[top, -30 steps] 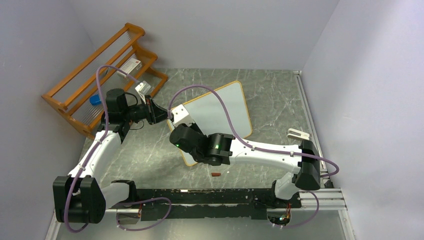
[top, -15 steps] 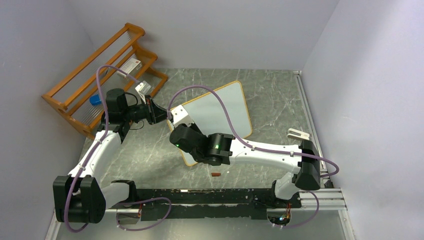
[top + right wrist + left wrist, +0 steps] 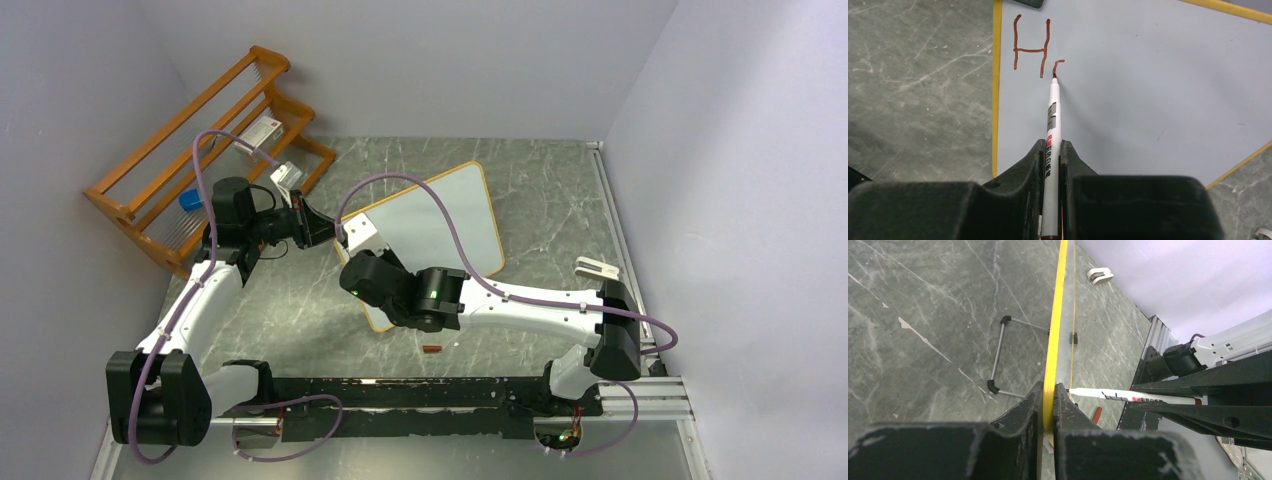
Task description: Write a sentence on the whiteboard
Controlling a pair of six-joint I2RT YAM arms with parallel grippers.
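The whiteboard (image 3: 445,215), a flat white rectangle with rounded corners and a thin yellowish wood rim, stands tilted near the middle of the grey, marble-veined table (image 3: 560,185), propped on a thin wire stand (image 3: 998,356) with small black feet. The left gripper (image 3: 1048,391) has its matte black jaws pinched tight on the board's rim at its left edge, seen edge-on from the left wrist. The right gripper (image 3: 1052,146) is clamped around a slim white marker (image 3: 1053,112) with a grey and red label, its dark tip touching the smooth board face. Of the sentence (image 3: 1030,45) there is a capital H in reddish-brown ink near the board's corner and, just beside it, a short hooked stroke where the tip rests. A small reddish-brown piece (image 3: 432,349), possibly the marker's cap, lies on the table near the board's lower edge. A slatted orange wooden rack (image 3: 200,130) leans in the far left corner.
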